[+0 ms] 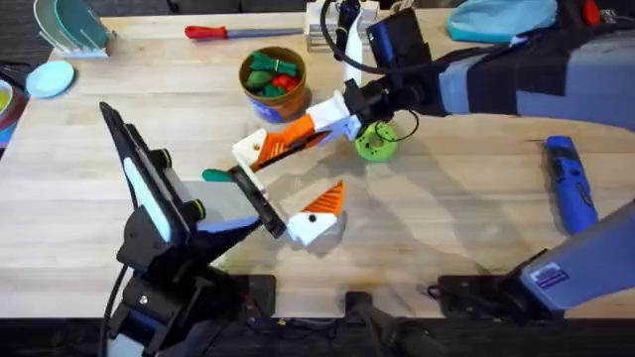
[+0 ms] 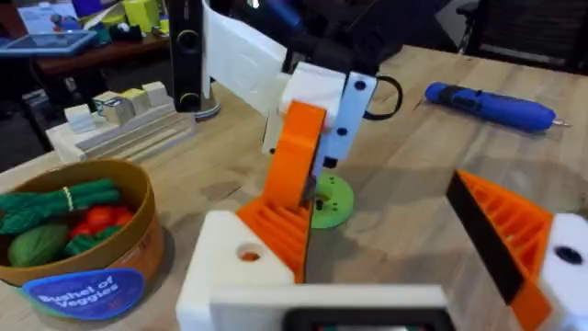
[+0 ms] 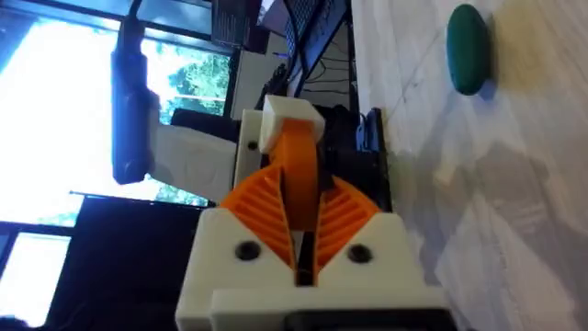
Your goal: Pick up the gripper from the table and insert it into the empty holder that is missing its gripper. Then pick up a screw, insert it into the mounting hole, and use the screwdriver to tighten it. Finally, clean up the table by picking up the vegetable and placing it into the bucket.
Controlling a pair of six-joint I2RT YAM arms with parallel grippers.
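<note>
Our right fingers (image 3: 246, 210) pinch the gripper (image 2: 296, 156) at the holder (image 2: 230, 276); left fingers (image 2: 514, 230) spread; screwing, screwdriver (image 1: 571, 183) work and bucketing the vegetable (image 1: 215, 176) remain, we judge.

We see the right gripper (image 1: 298, 139) reaching across the middle, its fingers (image 3: 266, 207) pressed together on an orange piece. The left gripper (image 1: 288, 188) lies low with fingers (image 2: 276, 230) spread wide, one fingertip meeting the right fingers.
</note>
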